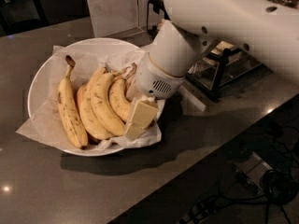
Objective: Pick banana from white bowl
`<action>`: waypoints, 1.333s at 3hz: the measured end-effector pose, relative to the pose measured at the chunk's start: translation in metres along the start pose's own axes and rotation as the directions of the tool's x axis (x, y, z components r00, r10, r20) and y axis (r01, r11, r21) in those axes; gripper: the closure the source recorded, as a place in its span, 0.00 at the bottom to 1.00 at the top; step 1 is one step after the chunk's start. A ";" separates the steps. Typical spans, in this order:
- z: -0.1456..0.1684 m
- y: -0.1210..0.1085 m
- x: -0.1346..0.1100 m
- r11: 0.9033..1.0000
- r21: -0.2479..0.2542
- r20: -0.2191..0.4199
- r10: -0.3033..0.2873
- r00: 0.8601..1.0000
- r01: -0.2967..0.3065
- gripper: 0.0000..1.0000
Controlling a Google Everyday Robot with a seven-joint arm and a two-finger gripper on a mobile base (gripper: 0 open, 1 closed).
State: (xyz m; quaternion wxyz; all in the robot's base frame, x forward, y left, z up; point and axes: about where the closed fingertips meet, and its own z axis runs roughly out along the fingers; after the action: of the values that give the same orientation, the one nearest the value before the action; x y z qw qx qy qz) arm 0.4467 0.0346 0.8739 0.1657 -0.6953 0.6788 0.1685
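Observation:
The white bowl (33, 85), lined with crumpled white paper, stands on the dark counter at left centre. It holds several yellow bananas. The banana (118, 98) is the short, curved, freckled one at the right of the bunch, and its bent brownish stem points up towards the arm. A long slim banana (70, 113) with a dark stem lies at the left, with two longer bananas (98, 107) between. My gripper (138, 119), cream-coloured under the white wrist, reaches down into the bowl's right side, right against the banana's lower right end. My arm hides the bowl's right rim.
A black wire rack (219, 73) with packets stands right of the bowl, behind my arm. A pale box (114, 8) stands at the back. The counter's front edge runs diagonally at lower right, with cables (261, 181) on the floor beyond it.

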 end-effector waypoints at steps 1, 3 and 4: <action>-0.003 0.000 -0.002 1.000 0.000 0.000 0.000 1.000 0.000 0.67; -0.035 0.019 -0.009 0.993 0.086 0.006 -0.078 0.997 0.077 1.00; -0.056 0.024 -0.020 0.981 0.137 0.025 -0.140 0.990 0.136 1.00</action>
State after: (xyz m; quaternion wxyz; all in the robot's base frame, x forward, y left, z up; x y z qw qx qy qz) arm 0.4227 0.0257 0.9332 0.2353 -0.7249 0.6358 0.1223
